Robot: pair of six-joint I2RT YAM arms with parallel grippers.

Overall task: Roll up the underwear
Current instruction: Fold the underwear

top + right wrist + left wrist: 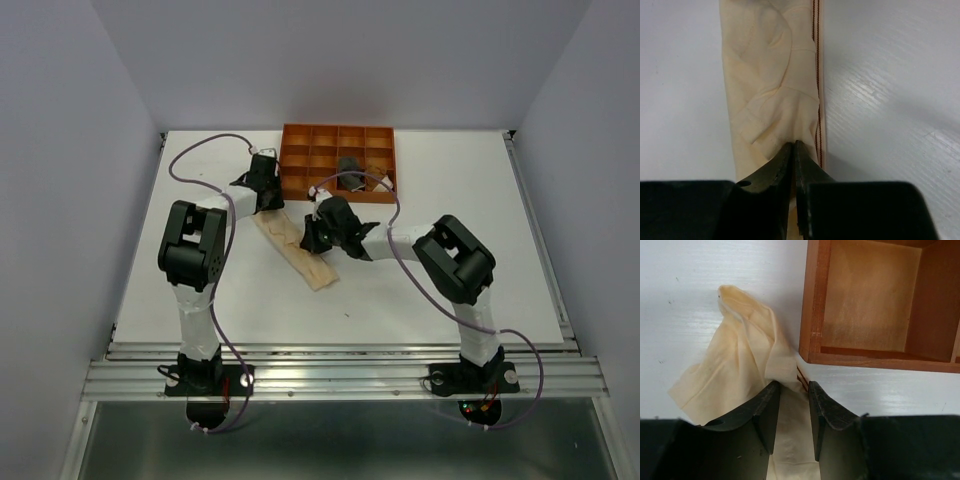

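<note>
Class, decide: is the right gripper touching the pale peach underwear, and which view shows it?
Touching. In the right wrist view the right gripper has its jaws pinched on a fold of the pale peach underwear.

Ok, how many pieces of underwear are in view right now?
2. The peach underwear lies as a strip on the table, near the tray; the dark underwear sits in one tray compartment. More may be hidden there.
</note>
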